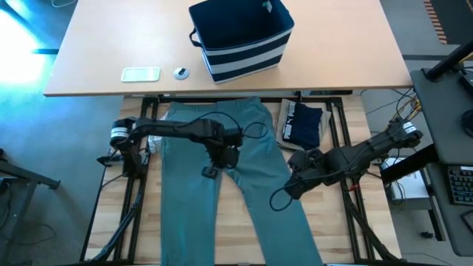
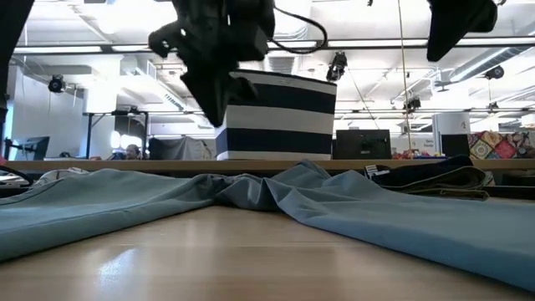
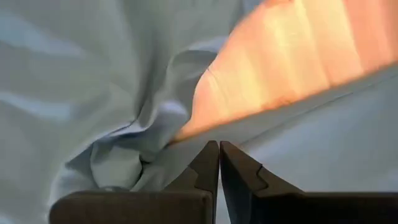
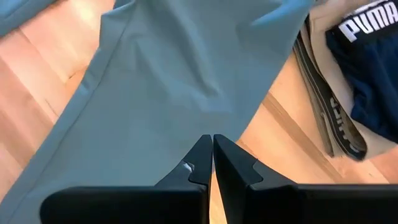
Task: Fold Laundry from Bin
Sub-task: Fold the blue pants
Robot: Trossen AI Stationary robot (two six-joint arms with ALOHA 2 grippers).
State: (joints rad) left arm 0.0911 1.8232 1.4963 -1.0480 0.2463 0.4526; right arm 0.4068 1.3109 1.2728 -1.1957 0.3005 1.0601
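High view: light wood counter (image 1: 347, 133); teal-green trousers (image 1: 192, 207) spread flat, bin (image 1: 240, 37) beyond.
Low view: office room, ceiling lights.
Left wrist: left claw (image 3: 219, 149) shut, empty, at crotch folds.
Right wrist: right claw (image 4: 212, 144) shut, empty, over trouser leg.

Open-plan lab/office: exposed ceiling ducts (image 2: 351, 33), strip lights (image 2: 75, 50), monitors (image 2: 359, 144) on desks, keyboard (image 1: 460, 185) beside the bench (image 1: 103, 66).
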